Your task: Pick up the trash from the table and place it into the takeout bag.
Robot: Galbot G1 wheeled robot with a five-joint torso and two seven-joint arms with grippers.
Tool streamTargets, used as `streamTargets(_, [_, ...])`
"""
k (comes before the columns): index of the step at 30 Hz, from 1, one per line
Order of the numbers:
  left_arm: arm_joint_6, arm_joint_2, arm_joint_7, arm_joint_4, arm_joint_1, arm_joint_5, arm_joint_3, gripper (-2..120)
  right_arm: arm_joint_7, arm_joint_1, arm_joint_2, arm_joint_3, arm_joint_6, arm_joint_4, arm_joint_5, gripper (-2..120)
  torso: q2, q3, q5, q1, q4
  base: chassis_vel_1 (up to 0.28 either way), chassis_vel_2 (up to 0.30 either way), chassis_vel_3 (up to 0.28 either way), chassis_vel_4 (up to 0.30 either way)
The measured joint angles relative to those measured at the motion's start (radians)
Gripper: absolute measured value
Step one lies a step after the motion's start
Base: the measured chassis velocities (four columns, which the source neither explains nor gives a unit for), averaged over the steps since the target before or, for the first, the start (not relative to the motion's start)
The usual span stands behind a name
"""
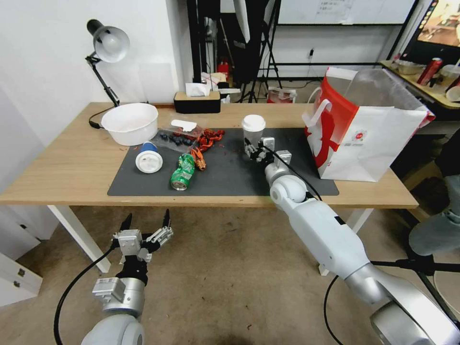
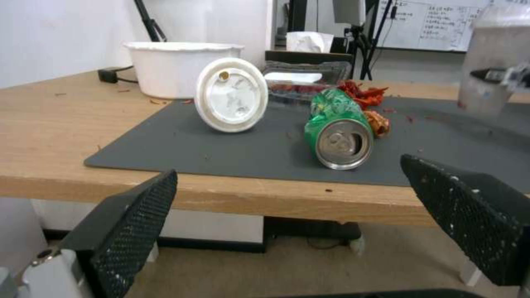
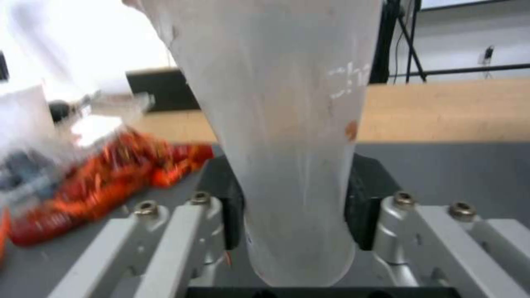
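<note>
So the clearing looks barely under way. The right gripper (image 1: 254, 151) reaches over the dark grey rectangular mat (image 1: 225, 177) and its pads are pressed against both sides of the lower body of the clear plastic cup with a white lid (image 1: 253, 132), which stands upright near the mat's middle, well short of the bag. In the right wrist view the cup (image 3: 287, 136) sits squarely between the two black pads (image 3: 362, 198), so the grasp seems made, though whether the base is off the mat I cannot tell.

The large white paper carrier bag with red sides and white handles (image 1: 369, 139) stands open at the right end of the long light-wood tabletop (image 1: 62, 163), and nothing can be seen inside it from here (its mouth faces up, only partly open to the head camera's view).

Everything else is left to do, by my reckoning: the blue cup with a white lid (image 1: 148, 158) lies on its side on the mat's left part, the crushed green can (image 1: 182, 171) lies just beside it, and the clear plastic packet with dark contents (image 1: 177, 136) and scattered red-orange scraps (image 1: 208, 139) sit behind them. A white round bowl (image 1: 130, 123) stands off the mat's far left corner.

The left gripper (image 1: 146, 230) hangs in front of the table's near edge, fingers spread wide and holding nothing.
</note>
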Motion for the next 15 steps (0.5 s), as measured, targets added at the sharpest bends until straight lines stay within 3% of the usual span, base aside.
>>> streamTargets(8, [-0.002,0.000,0.000,0.000,0.002,0.004,0.000,100,0.051,-0.023,-0.040,0.068,-0.042,0.186,0.066,15,0.000,0.000,0.0001,0.000,0.0000,0.000,0.000,0.000,0.000])
streamTargets(12, [-0.003,0.000,0.000,0.000,0.003,0.006,0.000,100,0.083,-0.020,-0.057,0.144,-0.074,0.291,0.121,7,0.000,0.000,0.0000,0.000,-0.0002,0.000,0.000,0.000,0.000])
streamTargets(15, [-0.009,0.000,0.000,0.001,0.005,0.013,0.001,100,0.172,0.017,-0.078,0.239,-0.113,0.395,0.225,0,0.000,0.000,-0.0003,0.000,-0.0001,0.000,0.000,0.000,0.000])
